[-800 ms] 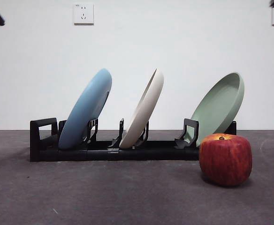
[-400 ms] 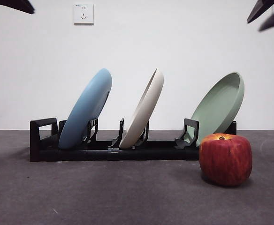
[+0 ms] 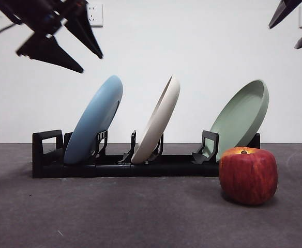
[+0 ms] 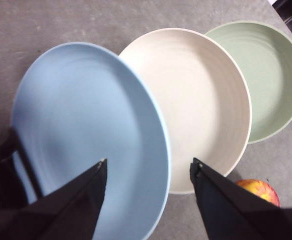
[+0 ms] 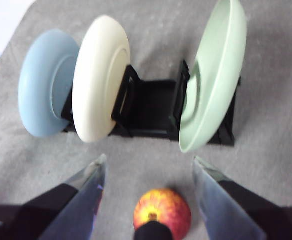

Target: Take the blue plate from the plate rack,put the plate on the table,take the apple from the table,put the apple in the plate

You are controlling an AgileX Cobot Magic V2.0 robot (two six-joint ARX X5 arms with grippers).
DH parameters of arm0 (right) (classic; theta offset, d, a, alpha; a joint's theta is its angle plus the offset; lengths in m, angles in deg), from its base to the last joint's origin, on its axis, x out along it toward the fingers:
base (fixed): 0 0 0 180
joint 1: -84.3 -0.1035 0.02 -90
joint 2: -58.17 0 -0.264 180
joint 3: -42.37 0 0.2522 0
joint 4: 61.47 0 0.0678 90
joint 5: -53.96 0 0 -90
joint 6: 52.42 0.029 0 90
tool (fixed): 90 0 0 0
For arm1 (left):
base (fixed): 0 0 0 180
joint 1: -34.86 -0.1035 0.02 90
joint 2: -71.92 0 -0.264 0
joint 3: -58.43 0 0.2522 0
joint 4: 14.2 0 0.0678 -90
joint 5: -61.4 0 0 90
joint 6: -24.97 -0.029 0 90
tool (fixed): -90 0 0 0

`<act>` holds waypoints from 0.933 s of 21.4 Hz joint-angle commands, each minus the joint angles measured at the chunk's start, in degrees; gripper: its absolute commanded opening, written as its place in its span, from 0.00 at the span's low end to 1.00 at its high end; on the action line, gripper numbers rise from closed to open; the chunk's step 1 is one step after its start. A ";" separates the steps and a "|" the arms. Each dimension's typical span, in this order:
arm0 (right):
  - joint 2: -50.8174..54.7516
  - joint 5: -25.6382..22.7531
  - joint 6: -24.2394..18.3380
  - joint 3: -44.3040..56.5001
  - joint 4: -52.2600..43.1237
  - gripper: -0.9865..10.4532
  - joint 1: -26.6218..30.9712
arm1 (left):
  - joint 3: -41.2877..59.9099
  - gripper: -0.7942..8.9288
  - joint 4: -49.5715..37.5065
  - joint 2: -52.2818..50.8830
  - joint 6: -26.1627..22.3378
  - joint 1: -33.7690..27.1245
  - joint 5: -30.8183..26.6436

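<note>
Left gripper (image 3: 91,62) hangs with jaws apart at 11 o'clock above the blue plate (image 3: 94,120). Three plates lean in one plate rack (image 3: 47,155): blue, cream plate (image 3: 157,120), green plate (image 3: 241,116). One apple (image 3: 248,175) sits on the table (image 3: 140,212) at 5 o'clock. Right gripper (image 3: 291,27), spread, hangs at 1 o'clock.

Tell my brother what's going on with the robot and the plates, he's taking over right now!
Left end effector: open, empty, hovering above the blue plate.
Right end effector: open, empty, above the apple.
Blue plate stands in the plate rack, beside the cream plate and green plate.
Apple sits on the table in front of the rack.
Done: nothing.
Left: lift out the blue plate, set it down, put the apple in it.
</note>
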 commanded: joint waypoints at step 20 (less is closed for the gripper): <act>-0.07 -0.11 -0.44 -0.09 2.75 0.33 -0.02 | -4.83 0.07 -1.01 8.33 -1.18 5.57 -5.99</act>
